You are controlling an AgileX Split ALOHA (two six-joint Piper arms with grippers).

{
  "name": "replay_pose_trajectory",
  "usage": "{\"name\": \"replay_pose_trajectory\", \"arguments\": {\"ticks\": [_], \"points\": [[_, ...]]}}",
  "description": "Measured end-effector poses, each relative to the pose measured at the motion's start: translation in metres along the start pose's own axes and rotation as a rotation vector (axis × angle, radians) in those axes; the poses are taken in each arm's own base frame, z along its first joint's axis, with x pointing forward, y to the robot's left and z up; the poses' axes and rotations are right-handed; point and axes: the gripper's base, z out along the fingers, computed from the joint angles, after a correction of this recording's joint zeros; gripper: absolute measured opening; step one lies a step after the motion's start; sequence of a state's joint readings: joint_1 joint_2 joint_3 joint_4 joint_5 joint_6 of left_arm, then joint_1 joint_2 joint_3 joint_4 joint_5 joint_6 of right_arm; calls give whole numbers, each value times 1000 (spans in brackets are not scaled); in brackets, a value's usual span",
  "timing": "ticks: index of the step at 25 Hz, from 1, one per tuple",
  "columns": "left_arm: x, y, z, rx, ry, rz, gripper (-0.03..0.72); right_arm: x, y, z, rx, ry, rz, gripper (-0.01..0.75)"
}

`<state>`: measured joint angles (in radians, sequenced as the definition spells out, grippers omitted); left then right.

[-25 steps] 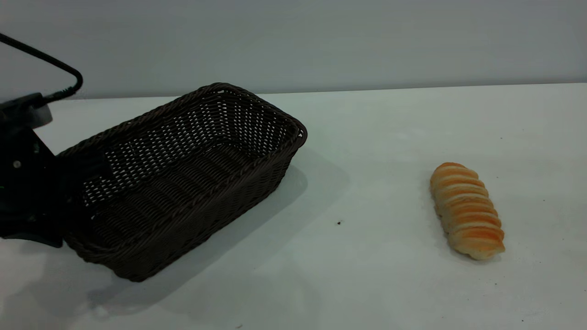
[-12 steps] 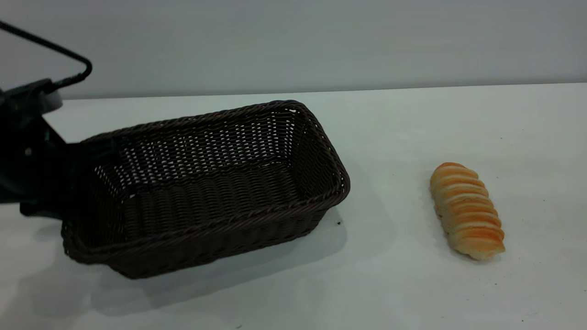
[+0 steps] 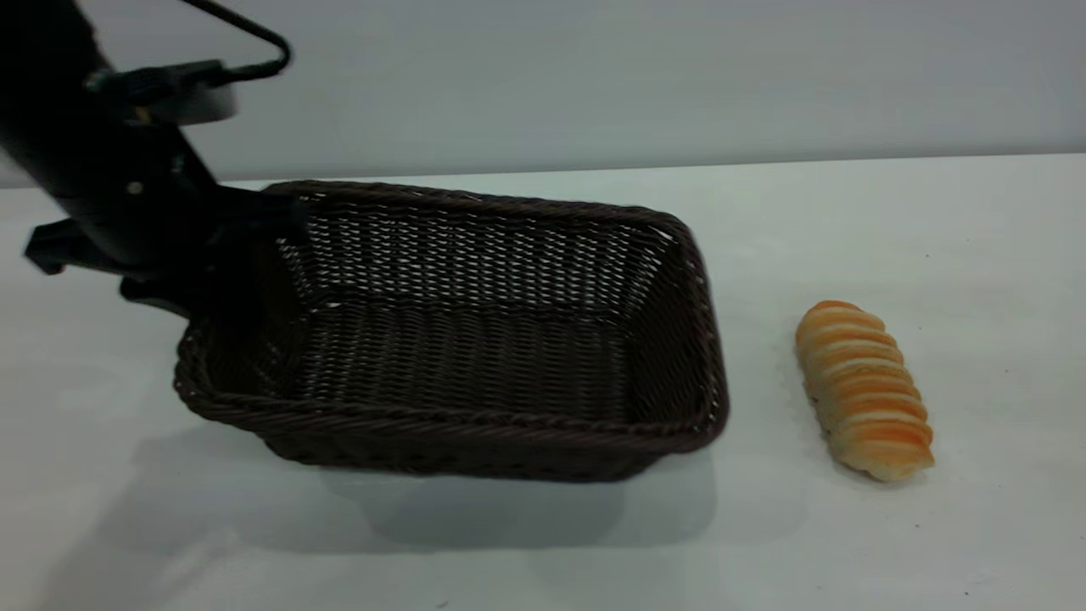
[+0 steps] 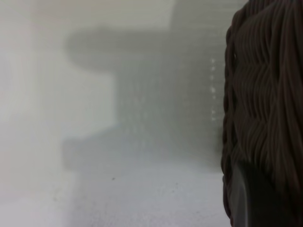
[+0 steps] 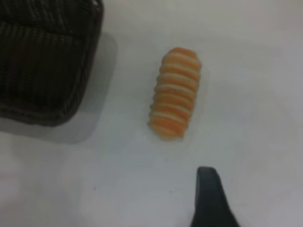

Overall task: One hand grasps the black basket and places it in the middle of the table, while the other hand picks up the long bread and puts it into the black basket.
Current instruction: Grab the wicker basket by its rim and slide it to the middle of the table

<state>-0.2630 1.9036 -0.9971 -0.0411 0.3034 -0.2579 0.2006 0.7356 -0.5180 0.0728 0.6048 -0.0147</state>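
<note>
Behind the work area I see a plain grey wall (image 3: 594, 76), no windows, no fixtures, nothing hung on it. It meets the white table (image 3: 848, 543) in a straight horizontal edge across the exterior view. Tabletop is flat, matte, w/ a few tiny dark specks. Light is soft, from above, casting broad, diffuse grey shadows.

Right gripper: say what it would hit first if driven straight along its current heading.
Probably the bare table. One fingertip of the right gripper shows; the long bread lies ahead, slightly aside, though depth is unclear.
</note>
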Motion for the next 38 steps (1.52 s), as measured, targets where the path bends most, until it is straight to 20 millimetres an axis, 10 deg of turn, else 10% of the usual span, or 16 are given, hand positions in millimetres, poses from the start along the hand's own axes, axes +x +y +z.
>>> {"name": "replay_pose_trajectory", "arguments": {"ticks": [19,29,38], "points": [[-9,-10,33,21,126,29,157,-20,-3,126,2,171,66,508],[-16,-16,23,30,242,34,605,-9,-10,195,44,218,60,605],[-30,-18,4,-7,299,120,617,25,-18,247,91,254,53,601]]}}
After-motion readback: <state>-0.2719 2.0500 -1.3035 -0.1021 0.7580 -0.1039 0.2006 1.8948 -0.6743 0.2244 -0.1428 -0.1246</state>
